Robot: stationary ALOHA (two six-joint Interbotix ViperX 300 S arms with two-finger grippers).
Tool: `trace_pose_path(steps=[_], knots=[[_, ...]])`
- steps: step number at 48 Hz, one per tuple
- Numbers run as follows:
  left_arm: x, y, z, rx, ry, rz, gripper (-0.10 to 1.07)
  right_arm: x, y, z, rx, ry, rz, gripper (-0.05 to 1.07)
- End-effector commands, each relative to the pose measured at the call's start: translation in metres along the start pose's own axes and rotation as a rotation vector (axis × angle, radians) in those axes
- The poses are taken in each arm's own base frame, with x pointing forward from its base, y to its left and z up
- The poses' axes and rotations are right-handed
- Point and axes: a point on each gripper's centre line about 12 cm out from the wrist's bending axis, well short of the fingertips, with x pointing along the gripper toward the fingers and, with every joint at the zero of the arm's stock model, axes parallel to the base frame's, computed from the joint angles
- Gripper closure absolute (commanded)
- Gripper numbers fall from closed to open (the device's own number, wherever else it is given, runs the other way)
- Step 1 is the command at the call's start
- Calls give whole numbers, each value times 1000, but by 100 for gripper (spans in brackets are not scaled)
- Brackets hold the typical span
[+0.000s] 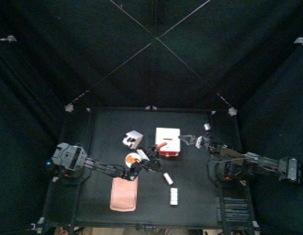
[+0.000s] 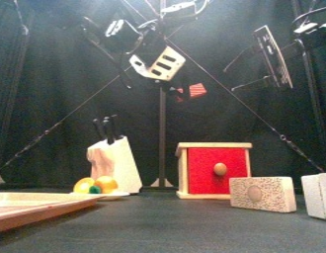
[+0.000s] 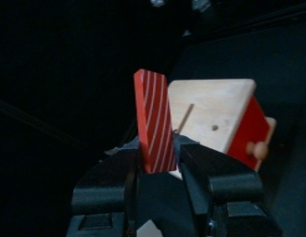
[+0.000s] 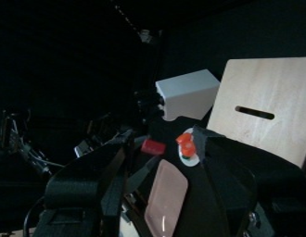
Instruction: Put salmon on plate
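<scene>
The salmon (image 3: 155, 118) is a red slab with pale stripes. It points out nearly level from the jaws of my left gripper (image 3: 156, 155), which is shut on it. In the front view the salmon (image 2: 197, 90) hangs high above the table. In the top view the left gripper (image 1: 134, 162) is just behind the plate (image 1: 125, 195), a flat salmon-pink tray at the front left. The plate's edge shows low in the front view (image 2: 24, 209). My right gripper (image 1: 195, 143) is raised high above the table and holds nothing; the plate (image 4: 168, 196) shows between its parted jaws.
A red box with a wooden top (image 1: 166, 139) stands mid-table (image 2: 212, 170). A white knife block (image 2: 116, 163) with small fruit (image 2: 95, 185) beside it is on the left. A speckled block (image 2: 262, 193) and a white block (image 2: 317, 195) lie at the right.
</scene>
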Motion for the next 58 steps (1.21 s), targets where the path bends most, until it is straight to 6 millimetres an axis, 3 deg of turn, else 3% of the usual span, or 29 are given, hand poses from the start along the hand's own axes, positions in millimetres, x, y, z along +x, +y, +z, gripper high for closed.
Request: trace_pose_path(steps=[1, 8, 32, 41, 50, 58], knots=[[-17, 13, 10, -36, -49, -78, 42, 0, 2, 2, -17, -5, 11, 16], [-44, 8, 3, -14, -93, -225, 41, 0, 4, -2, -53, 12, 35, 16], [-165, 4, -39, 68, -277, -658, 42, 2, 2, -9, -84, 47, 53, 16], [-180, 1, -69, 104, -257, -754, 42, 5, 1, -12, -86, 58, 46, 16], [-187, -8, -99, 46, -122, -874, 42, 7, 1, -14, -87, 69, 43, 16], [-193, -15, -111, -19, -32, -964, 42, 8, 0, -15, -87, 72, 37, 16]])
